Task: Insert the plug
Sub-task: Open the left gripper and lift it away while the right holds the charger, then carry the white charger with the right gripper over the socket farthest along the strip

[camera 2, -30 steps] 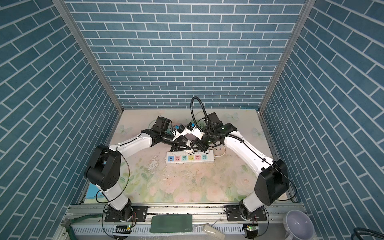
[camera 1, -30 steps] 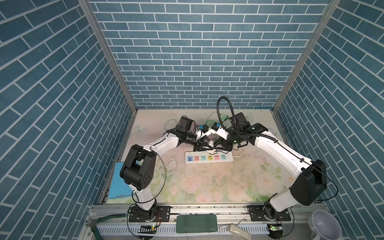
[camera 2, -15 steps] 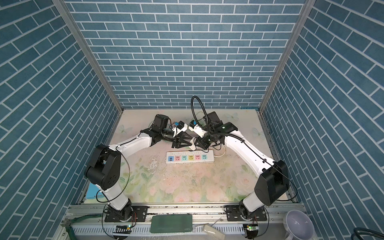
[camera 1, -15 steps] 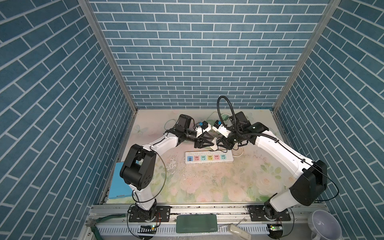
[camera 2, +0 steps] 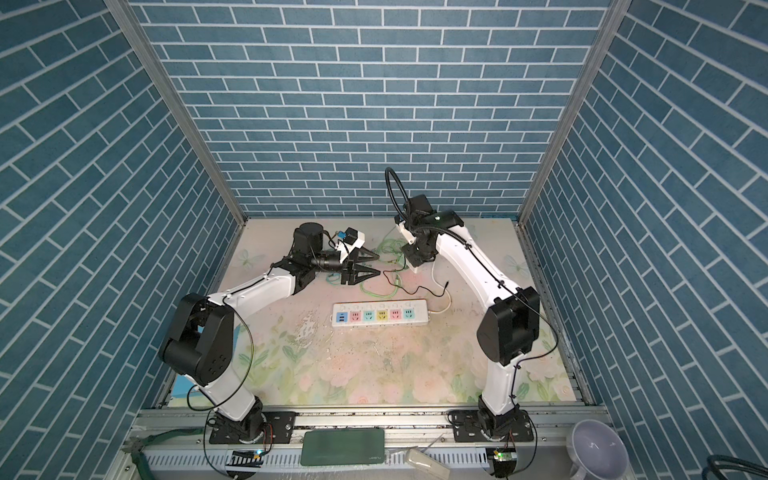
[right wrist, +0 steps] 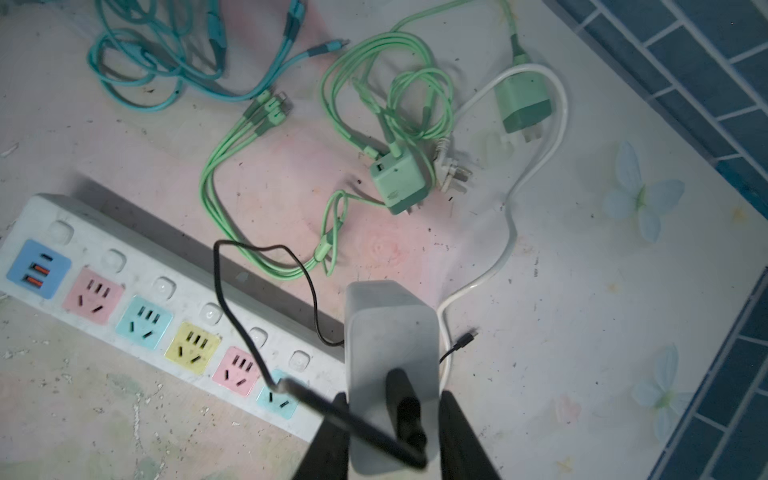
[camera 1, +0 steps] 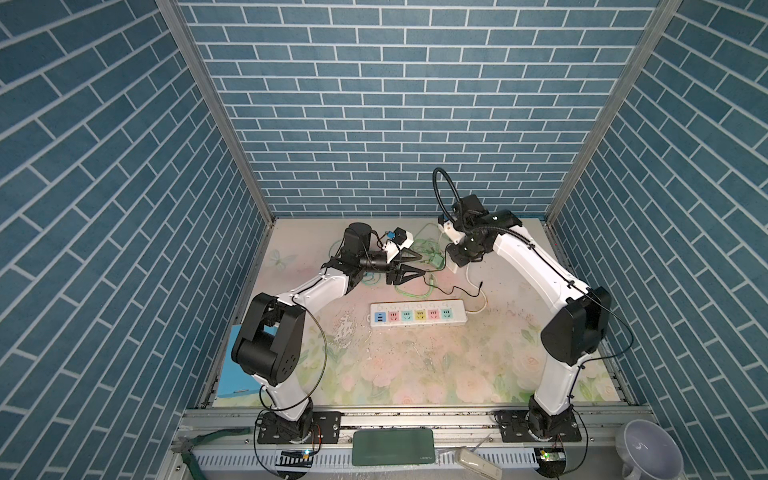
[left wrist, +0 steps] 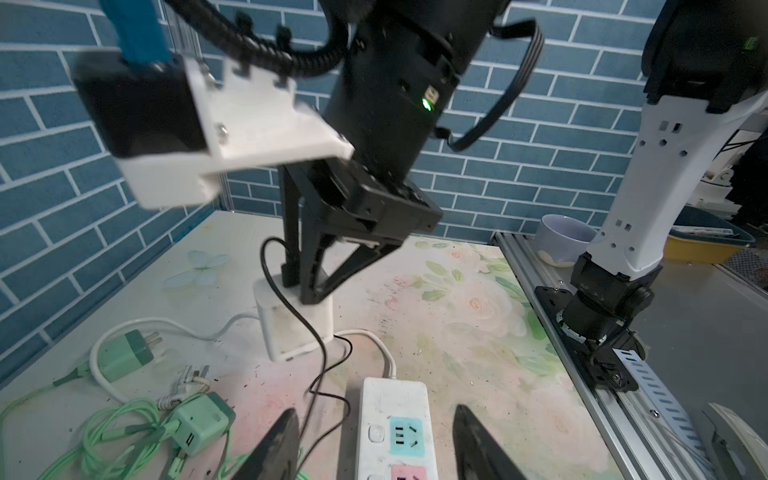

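- Floral-covered bench (camera 1: 415, 374) first: everything's laid out on it, with both my arms leaning in over the back half.
- Power strip (camera 1: 417, 314) lies flat mid-bench, sockets facing up. Six coloured bays, every one empty, so any socket's free for me.
- Pale bowl (camera 1: 648, 446) sits off the front corner, past the rail. Looks empty too.
- White plug block (right wrist: 390, 324) is upright, clenched in my right fingers (right wrist: 457, 436) just behind the strip's corded end. Its black lead (right wrist: 316, 405) hangs behind the strip. Pins I can't see.
- Left fingers (left wrist: 274, 449) are spread, holding nothing, hovering behind the strip. Free to steady it, I reckon.
- Green chargers (right wrist: 401, 183) lie tangled at the back, out of my way.
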Controlling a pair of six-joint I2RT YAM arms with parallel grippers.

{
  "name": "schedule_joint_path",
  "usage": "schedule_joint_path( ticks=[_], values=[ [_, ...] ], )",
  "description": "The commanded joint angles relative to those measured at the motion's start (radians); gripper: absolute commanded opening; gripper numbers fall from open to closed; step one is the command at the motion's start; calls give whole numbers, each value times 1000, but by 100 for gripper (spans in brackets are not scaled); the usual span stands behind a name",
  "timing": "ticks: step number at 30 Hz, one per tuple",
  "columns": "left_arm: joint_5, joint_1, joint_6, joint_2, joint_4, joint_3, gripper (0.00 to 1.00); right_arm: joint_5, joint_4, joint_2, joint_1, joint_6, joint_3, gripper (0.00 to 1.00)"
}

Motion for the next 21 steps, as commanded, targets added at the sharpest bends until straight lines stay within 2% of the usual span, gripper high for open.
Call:
schedule_joint_path(
  ticks=[1, 4, 7, 15, 21],
  values=[
    [-85, -49, 112, -13, -174, 4, 58, 81, -180, 73, -55, 94, 203, 5],
    [-152, -96, 198, 12, -312, 37, 56, 51, -261, 144, -95, 142, 356, 5],
    [-150, -122, 201, 54, -323, 54, 56, -2, -328, 204, -95, 151, 416, 5],
    [-162, -160, 81, 185, -148, 99, 56, -71, -172, 34, -88, 205, 21, 5],
    [-172, -168, 47, 238, -115, 141, 56, -195, -86, -102, -82, 246, -223, 5]
  ],
)
